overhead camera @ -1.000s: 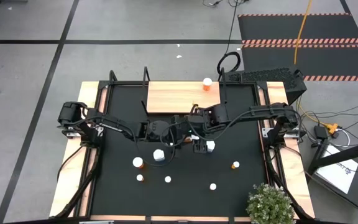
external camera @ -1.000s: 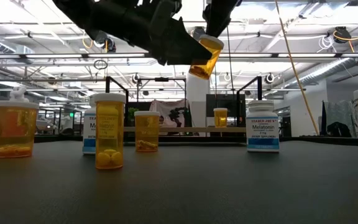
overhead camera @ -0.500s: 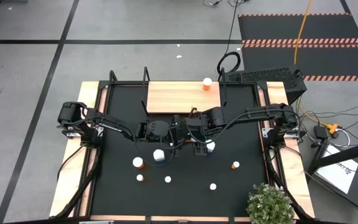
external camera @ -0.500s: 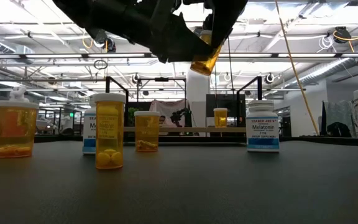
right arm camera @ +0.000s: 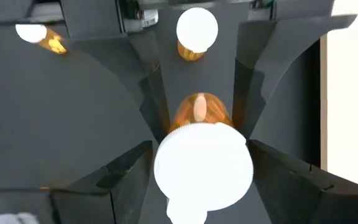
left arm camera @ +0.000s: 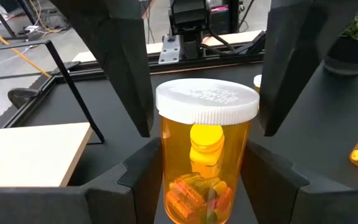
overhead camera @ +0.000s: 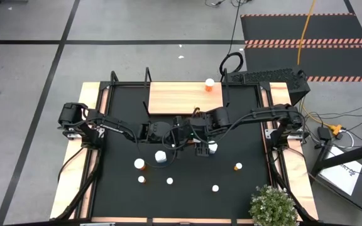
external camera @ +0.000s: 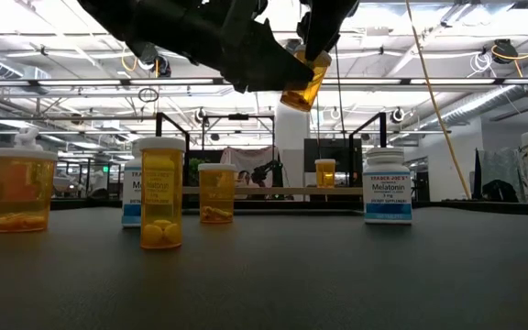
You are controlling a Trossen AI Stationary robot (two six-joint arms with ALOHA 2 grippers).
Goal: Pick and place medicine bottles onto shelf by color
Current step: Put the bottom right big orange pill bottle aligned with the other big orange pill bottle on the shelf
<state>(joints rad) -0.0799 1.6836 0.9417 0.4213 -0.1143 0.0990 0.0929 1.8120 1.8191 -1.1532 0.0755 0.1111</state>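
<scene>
One orange medicine bottle [external camera: 302,84] with a white cap hangs tilted in the air above the table's middle, between both arms. My left gripper [left arm camera: 207,180] is shut on its body. My right gripper [right arm camera: 204,168] comes from the opposite side, at its cap. The shelf [overhead camera: 181,97], a light-wood board, lies at the table's far edge with one orange bottle [overhead camera: 209,85] standing on its right end. Several more bottles stand upright on the black table, among them an orange one [external camera: 161,192] and a white one [external camera: 388,188]. My left gripper pinches the bottle's orange body [left arm camera: 207,186] between its two fingers [left arm camera: 138,177], below the cap. The bottle is lifted clear of the table and tilted. My right gripper has a finger [right arm camera: 135,165] on either side of the white cap [right arm camera: 204,165], coming at it end-on along the bottle's axis. The fingers lie close against the cap's rim.
Loose bottles stand on the near half of the table [overhead camera: 141,164] [overhead camera: 215,188] [overhead camera: 238,167]. One white-capped bottle [overhead camera: 212,147] stands just below the grippers. A potted plant [overhead camera: 272,204] sits at the near right corner. Black metal uprights [overhead camera: 148,78] rise at the shelf's ends.
My right gripper has moved a little toward the table's left, up to the bottle's cap, which it now partly covers in the low view. The bottle stays held in the air by my left gripper at about the same place.
</scene>
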